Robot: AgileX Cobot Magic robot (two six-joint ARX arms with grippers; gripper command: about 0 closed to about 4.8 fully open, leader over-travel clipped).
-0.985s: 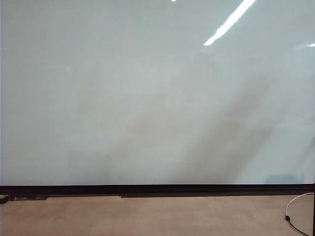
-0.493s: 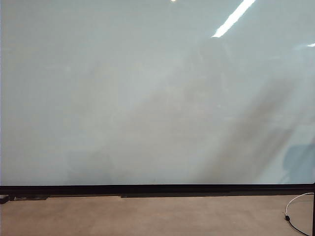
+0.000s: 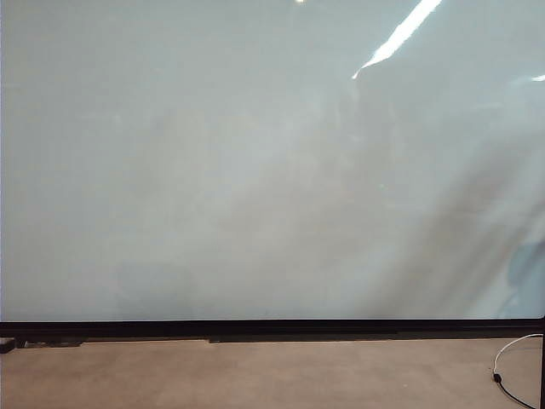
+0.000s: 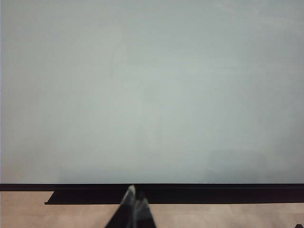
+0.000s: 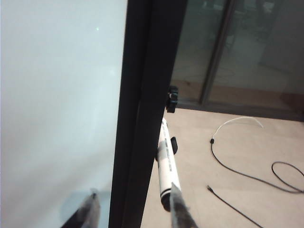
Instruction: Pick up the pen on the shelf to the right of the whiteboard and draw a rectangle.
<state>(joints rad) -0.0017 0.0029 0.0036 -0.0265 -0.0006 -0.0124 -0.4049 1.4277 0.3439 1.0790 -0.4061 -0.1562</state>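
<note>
Large glossy pale grey-white whiteboard (image 3: 255, 170) with thin black frame, unmarked. Slim white-barrelled pen (image 5: 166, 166) with dark printing, lying just beside the frame's right edge. Right claw (image 5: 133, 209) partly open, fingers either side of frame and pen, seemingly not gripping. Left claw (image 4: 134, 202) apparently closed, empty, low before the board.

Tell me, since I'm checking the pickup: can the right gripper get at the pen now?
Probably yes: the right gripper is open by the whiteboard frame, one fingertip beside the pen, nothing between.
</note>
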